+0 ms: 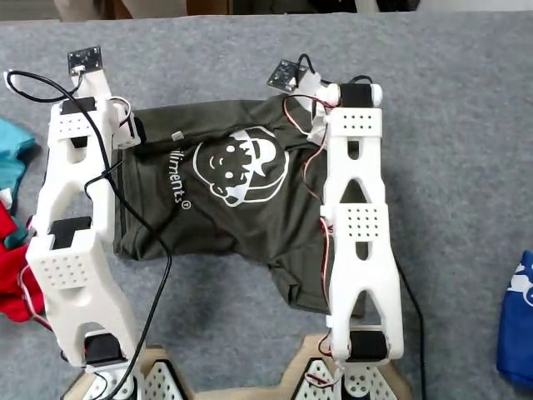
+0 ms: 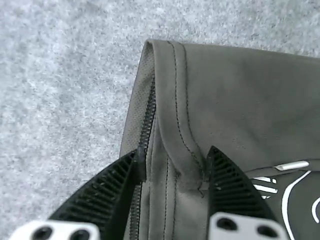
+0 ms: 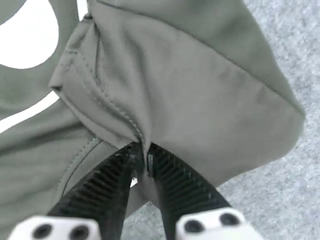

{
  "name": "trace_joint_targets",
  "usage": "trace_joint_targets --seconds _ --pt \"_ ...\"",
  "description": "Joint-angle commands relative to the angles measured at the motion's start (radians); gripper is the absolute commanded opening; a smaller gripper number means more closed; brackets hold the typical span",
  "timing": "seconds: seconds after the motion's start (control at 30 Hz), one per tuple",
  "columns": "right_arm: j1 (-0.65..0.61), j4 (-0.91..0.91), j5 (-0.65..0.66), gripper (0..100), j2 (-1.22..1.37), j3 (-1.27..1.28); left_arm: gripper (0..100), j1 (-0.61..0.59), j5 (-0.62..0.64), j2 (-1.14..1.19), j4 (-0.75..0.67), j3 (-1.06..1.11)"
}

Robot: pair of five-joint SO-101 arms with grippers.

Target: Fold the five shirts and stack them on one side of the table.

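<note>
A dark olive shirt (image 1: 218, 223) with a white cartoon face print lies spread on the grey table between the two arms. My left gripper (image 1: 127, 130) is at its far left corner. In the left wrist view it (image 2: 175, 160) stands open, with its fingertips pressed down on either side of a stitched hem fold of the shirt (image 2: 240, 100). My right gripper (image 1: 315, 125) is at the shirt's far right corner. In the right wrist view it (image 3: 143, 150) is shut on a bunched seam of the shirt (image 3: 200, 100), which is lifted into a peak.
A teal shirt (image 1: 12, 158) and a red shirt (image 1: 12, 279) lie crumpled at the left edge of the table. A blue shirt (image 1: 516, 321) lies at the right edge. Black and red cables run over the arms and across the olive shirt.
</note>
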Motion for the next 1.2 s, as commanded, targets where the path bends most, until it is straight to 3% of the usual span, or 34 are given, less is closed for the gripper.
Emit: trace_joint_targets --seconds 0.0,0.57,0.77,0.9,1.07,1.17 --pt "0.018 -0.028 -0.041 2.6 -0.099 -0.035 20 -0.005 0.008 -0.010 0.005 -0.046" --pt "0.033 0.028 -0.146 2.6 -0.386 -0.033 20 -0.058 0.008 -0.019 0.012 -0.091" --pt "0.033 0.032 -0.143 2.6 -0.417 -0.035 4 -0.071 0.008 -0.019 0.014 -0.112" --pt "0.015 0.068 -0.123 2.6 -0.421 -0.031 4 -0.057 0.006 -0.021 0.057 -0.146" --pt "-0.001 0.066 -0.123 2.6 -0.389 -0.033 21 0.054 0.008 -0.013 0.376 -0.307" --pt "-0.001 0.064 -0.123 2.6 -0.381 -0.027 31 0.106 0.008 -0.002 0.486 -0.344"
